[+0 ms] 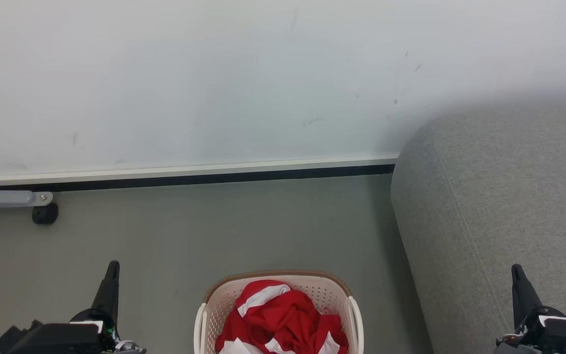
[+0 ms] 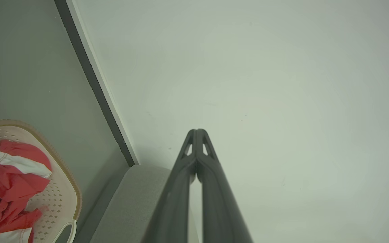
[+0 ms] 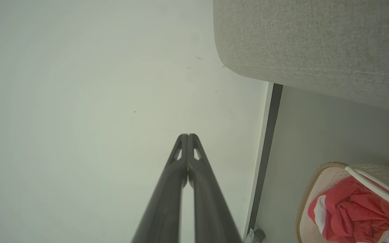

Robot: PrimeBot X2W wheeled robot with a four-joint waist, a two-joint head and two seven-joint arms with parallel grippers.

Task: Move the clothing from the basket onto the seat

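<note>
While no garment has yet left it, the basket (image 1: 216, 305) serves as reference: cream, perforated, brown-rimmed, standing on the grey floor (image 1: 243, 221).
Item: the clothing (image 1: 283, 319), red with white bands, heaped loose and crumpled inside the basket; a pinch from above looks workable.
Item: the seat (image 1: 499, 196), grey sofa, just right of the basket, placed near enough for a short transfer.
Item: left gripper (image 1: 112, 268), left of the basket, fingers pressed together, holding nothing.
Item: right gripper (image 1: 516, 270), on the basket's seat side, likewise closed and empty.
Both seem parked at rest, task unstarted.
</note>
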